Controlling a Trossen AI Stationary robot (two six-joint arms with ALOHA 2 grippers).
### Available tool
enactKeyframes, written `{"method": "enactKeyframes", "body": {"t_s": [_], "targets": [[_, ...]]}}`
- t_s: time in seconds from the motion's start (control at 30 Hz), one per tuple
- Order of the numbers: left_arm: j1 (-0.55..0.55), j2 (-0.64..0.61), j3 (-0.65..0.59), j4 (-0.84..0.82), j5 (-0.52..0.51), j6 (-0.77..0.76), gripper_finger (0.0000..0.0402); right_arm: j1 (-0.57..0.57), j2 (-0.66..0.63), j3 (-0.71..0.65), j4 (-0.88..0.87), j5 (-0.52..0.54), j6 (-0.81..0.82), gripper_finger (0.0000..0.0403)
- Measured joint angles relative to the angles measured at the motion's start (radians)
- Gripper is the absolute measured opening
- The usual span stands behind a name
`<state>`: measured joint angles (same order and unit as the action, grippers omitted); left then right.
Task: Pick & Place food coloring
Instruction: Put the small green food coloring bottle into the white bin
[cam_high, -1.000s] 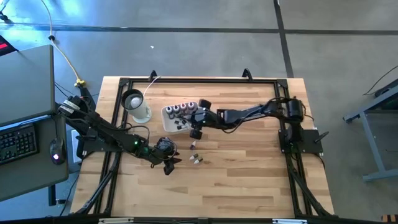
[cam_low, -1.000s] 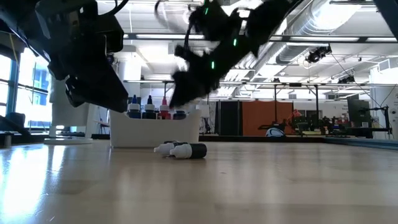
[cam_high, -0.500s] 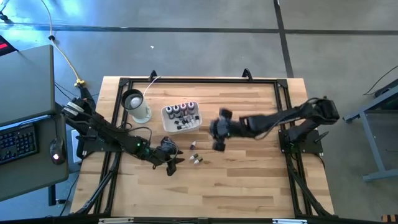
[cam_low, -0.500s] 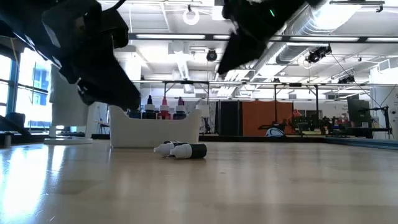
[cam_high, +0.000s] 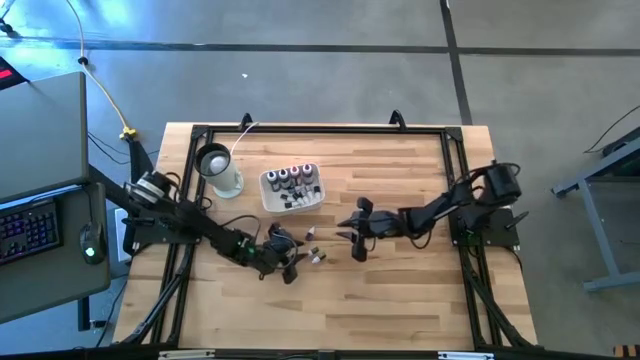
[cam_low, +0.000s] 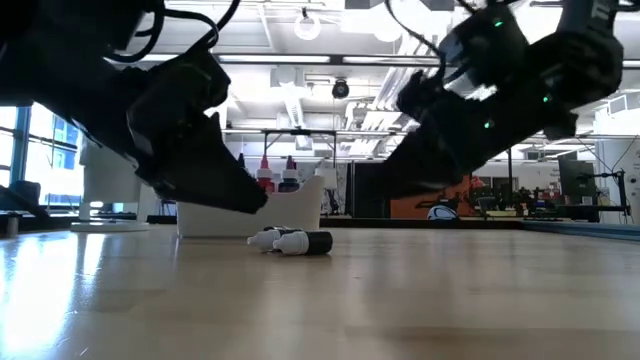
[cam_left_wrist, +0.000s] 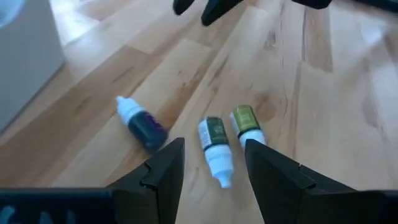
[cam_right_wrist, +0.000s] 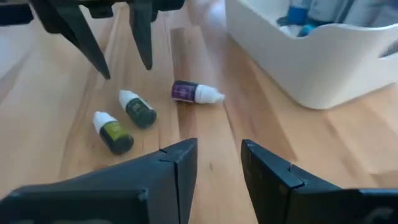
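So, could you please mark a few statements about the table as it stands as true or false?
1. Three small bottles lie loose on the wood: a purple-bodied bottle and two greenish bottles. True.
2. The left claw is clamped on a bottle. False: its fingers stand apart with nothing between them, just above the loose bottles.
3. The white tray already holds bottles. True.
4. The right claw is carrying a bottle. False: nothing sits between its fingers.
5. The loose bottles stand upright. False: all lie on their sides.

In the low view, the left arm (cam_low: 170, 120) hides part of the white tray (cam_low: 290, 215) and its bottles (cam_low: 275, 178).
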<state>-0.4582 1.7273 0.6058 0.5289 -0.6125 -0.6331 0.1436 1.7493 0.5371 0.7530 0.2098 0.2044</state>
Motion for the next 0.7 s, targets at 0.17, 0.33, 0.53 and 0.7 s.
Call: {"method": "enactKeyframes", "body": {"t_s": [0.17,0.33,0.53,0.7], "targets": [[0.0,0.061,0.062,-0.002,0.006,0.033,0.0168,0.001,0.115,0.074,0.001,-0.043,0.007,0.0117],[0.0,0.114,0.101,-0.015,0.004,0.051,0.0168,0.002,0.194,0.136,0.0,-0.095,0.052,0.0117],[0.0,0.125,0.107,-0.099,0.001,-0.018,0.0168,0.007,0.218,0.168,-0.024,-0.104,0.057,0.0117],[0.0,0.125,0.107,-0.129,-0.028,-0.026,0.0168,0.01,0.22,0.177,-0.027,-0.112,0.057,0.0117]]}}
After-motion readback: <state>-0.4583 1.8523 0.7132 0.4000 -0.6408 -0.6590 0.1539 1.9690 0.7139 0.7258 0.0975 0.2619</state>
